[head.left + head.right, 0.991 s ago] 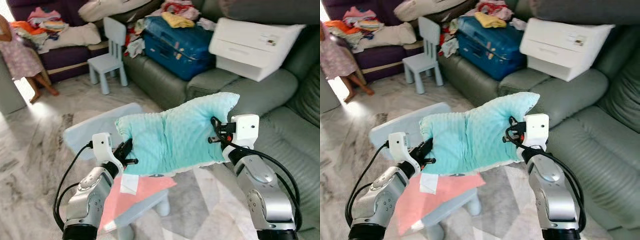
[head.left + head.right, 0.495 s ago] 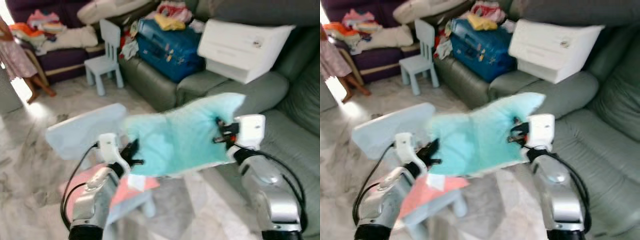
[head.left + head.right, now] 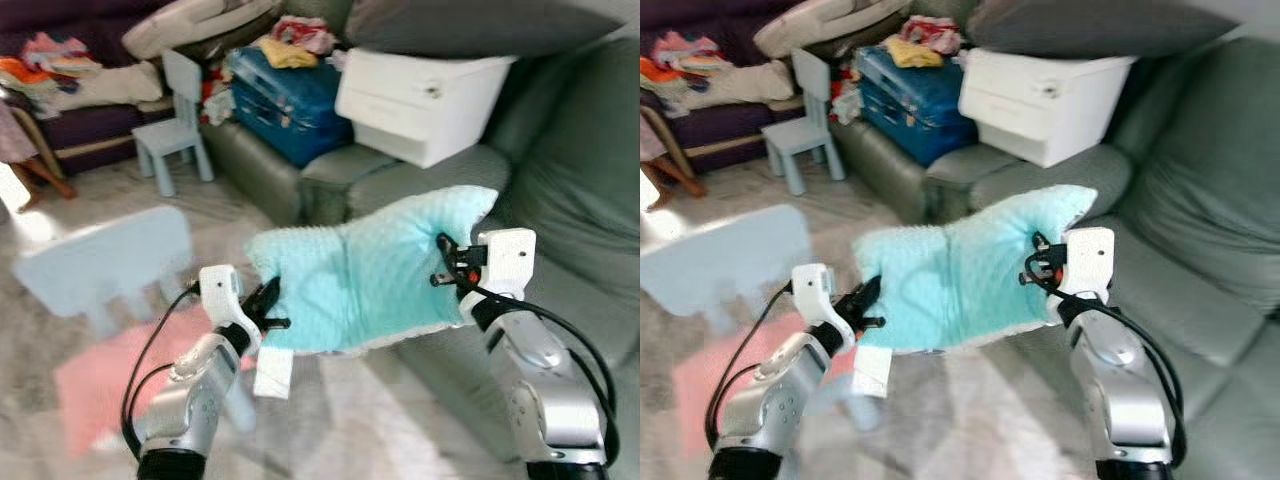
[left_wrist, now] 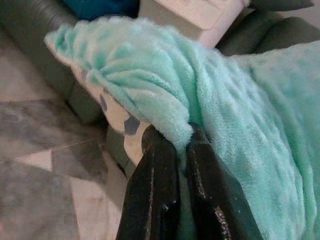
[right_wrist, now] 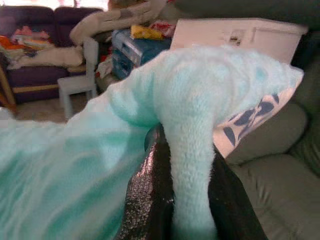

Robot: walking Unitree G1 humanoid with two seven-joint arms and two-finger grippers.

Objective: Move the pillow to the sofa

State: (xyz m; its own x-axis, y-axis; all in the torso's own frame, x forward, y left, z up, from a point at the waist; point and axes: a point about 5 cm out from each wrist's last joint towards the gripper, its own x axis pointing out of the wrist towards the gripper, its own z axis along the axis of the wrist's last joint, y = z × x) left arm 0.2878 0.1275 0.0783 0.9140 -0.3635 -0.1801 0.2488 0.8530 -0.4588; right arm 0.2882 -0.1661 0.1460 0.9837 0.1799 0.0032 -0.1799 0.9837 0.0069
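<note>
Both grippers, left (image 3: 268,305) and right (image 3: 443,262), pinch the mint pillow (image 3: 370,275) between closed fingers; no writing is legible.

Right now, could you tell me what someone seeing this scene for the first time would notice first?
The mint-green pillow stands out at once, stretched in mid-air between the left gripper and the right gripper, each pinching one end. Just behind it lies the grey-green sofa, its far end piled with a white box and a blue suitcase. To the robot's left, a pale blue child's chair stands on the marble floor.
</note>
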